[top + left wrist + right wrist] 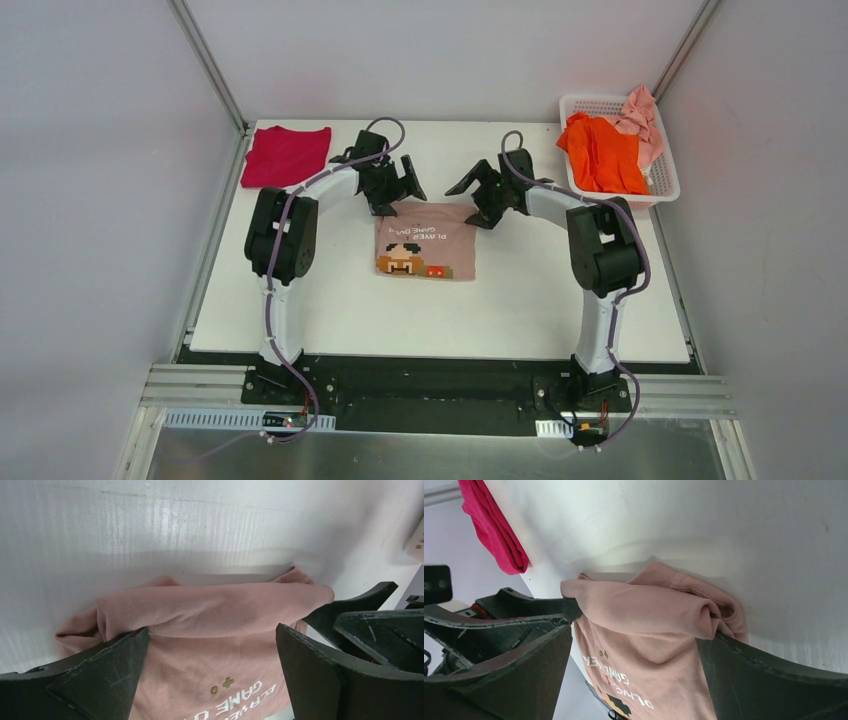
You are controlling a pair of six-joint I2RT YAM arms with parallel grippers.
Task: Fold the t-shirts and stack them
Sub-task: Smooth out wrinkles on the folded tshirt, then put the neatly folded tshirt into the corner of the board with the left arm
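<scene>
Looking past the left gripper [211,630], its black fingers are spread wide with nothing pinched. The large dusty-pink beige cloth t-shirt [215,610] lies right under it, and the shirt's rolled far edge runs across the gap between the tips. Same deal on the right gripper [634,632]: wide apart, holding nothing, though one finger [744,665] seems to rest against the bunched cloth there.

Ahead of both tools it's just bare white table [330,300] up to the back wall, so there's plenty of room forward.

The wrist cams catch that crumpled edge and some of the printed lettering. From overhead the tee is a neat folded rectangle, pixel-face print up, with the two grippers close together over its far side. Out beyond the left gripper, near the table's corner, sits a folded crimson-magenta t-shirt [287,155]. Off past the right gripper is a white plastic lattice basket [610,100] holding a bright orange t-shirt [603,155] and a pale pink t-shirt [640,115], both heaped loose.
</scene>
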